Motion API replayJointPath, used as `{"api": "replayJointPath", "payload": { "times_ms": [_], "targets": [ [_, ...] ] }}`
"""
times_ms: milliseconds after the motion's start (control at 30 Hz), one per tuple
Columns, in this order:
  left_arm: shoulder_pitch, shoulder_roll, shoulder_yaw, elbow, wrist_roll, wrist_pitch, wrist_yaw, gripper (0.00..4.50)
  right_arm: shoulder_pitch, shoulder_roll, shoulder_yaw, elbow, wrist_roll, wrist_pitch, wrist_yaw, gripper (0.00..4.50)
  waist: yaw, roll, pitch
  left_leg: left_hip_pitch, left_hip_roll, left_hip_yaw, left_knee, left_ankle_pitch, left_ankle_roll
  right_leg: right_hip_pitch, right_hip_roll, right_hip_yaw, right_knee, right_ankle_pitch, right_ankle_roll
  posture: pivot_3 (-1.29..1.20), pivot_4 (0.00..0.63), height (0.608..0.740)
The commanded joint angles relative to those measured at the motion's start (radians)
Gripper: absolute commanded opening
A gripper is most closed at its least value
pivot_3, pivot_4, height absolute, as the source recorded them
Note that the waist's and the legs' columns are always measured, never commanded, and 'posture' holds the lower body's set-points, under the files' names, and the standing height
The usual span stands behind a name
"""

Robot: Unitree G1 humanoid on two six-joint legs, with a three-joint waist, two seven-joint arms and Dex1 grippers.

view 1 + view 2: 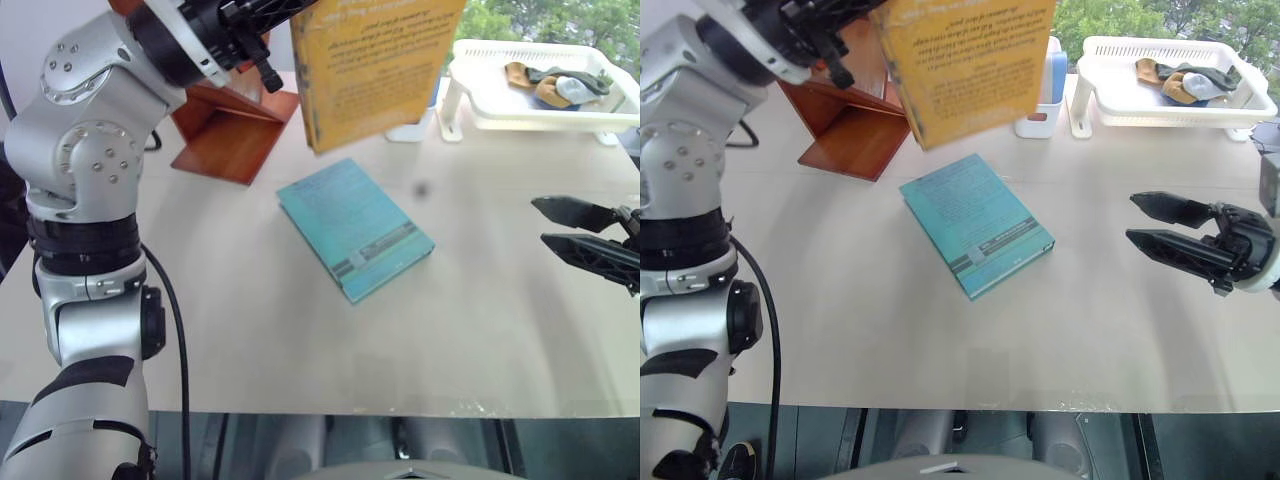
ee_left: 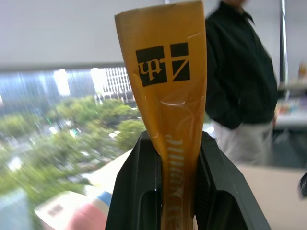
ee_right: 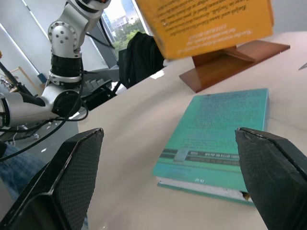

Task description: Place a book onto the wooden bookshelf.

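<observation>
The book (image 1: 375, 60), thick and yellow-orange with printed text, hangs high above the table's far middle with my left gripper (image 1: 280, 20) shut on its edge. In the left wrist view both fingers (image 2: 144, 167) clamp its glossy spine (image 2: 168, 72). The wooden bookshelf (image 1: 235, 130), reddish-brown with slanted boards, stands at the back left, just beyond and below the lifted book. My right gripper (image 1: 1150, 222) hovers open and empty over the table's right side.
A thinner teal book (image 1: 355, 228) lies flat mid-table. A white basket (image 1: 540, 110) holding cloth items stands at the back right, with a white-and-blue container (image 1: 1045, 90) beside it. A person in a dark shirt (image 2: 240, 72) stands beyond the table.
</observation>
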Motion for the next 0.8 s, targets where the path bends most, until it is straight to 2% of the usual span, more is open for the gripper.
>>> {"api": "replayJointPath", "payload": {
  "times_ms": [33,167,300,433,533,633,800],
  "targets": [
    [-0.103,0.038,-0.008,0.098,0.225,-0.3,-0.082,0.5,-0.02,-0.008,-0.059,0.01,0.032,-0.016,0.001,4.5,0.0,0.0,0.0,0.0,0.0,0.0,0.0,0.0,0.001,0.0,0.0,0.0,0.0,0.0,0.0,0.0,0.15,0.74],
    [-0.174,0.064,-0.036,0.219,0.393,-0.508,-0.134,0.5,-0.049,-0.009,-0.064,0.021,0.051,-0.018,0.006,4.5,-0.003,0.0,0.0,-0.001,0.0,0.0,0.0,-0.001,0.002,-0.001,0.0,0.0,0.0,0.0,0.0,0.0,0.15,0.74],
    [-0.194,0.13,-0.073,0.341,0.549,-0.705,-0.18,0.5,-0.105,0.008,-0.058,0.036,0.076,-0.028,0.003,4.5,-0.008,0.001,0.0,-0.001,0.0,0.0,0.0,-0.001,0.002,-0.001,0.0,0.0,0.001,0.0,0.0,0.0,0.15,0.74],
    [-0.192,0.17,-0.101,0.423,0.645,-0.842,-0.198,0.5,-0.15,0.023,-0.047,0.066,0.092,-0.035,0.011,4.5,-0.011,0.001,0.001,-0.001,0.001,0.0,0.001,-0.001,0.003,-0.001,0.0,0.0,0.002,0.0,0.0,0.0,0.15,0.74],
    [-0.191,0.186,-0.12,0.456,0.693,-0.915,-0.211,0.5,-0.201,0.037,-0.029,0.101,0.1,-0.043,0.012,4.5,-0.01,0.001,0.001,-0.003,0.001,-0.001,0.002,-0.001,0.003,-0.003,0.0,-0.001,0.002,0.0,0.0,0.0,0.15,0.74],
    [-0.185,0.209,-0.139,0.505,0.733,-0.915,-0.236,0.5,-0.236,0.047,-0.01,0.122,0.089,-0.044,0.02,4.5,-0.009,0.001,0.001,-0.016,0.001,-0.001,0.008,0.0,0.001,-0.016,0.0,-0.001,0.009,0.0,0.0,0.0,0.15,0.74],
    [-0.165,0.226,-0.161,0.586,0.765,-0.936,-0.266,0.5,-0.283,0.056,0.015,0.154,0.07,-0.052,0.037,4.5,-0.012,0.002,0.001,-0.018,0.001,0.0,0.012,-0.001,0.003,-0.021,0.001,0.0,0.016,0.0,0.0,0.0,0.15,0.74]
  ]
}}
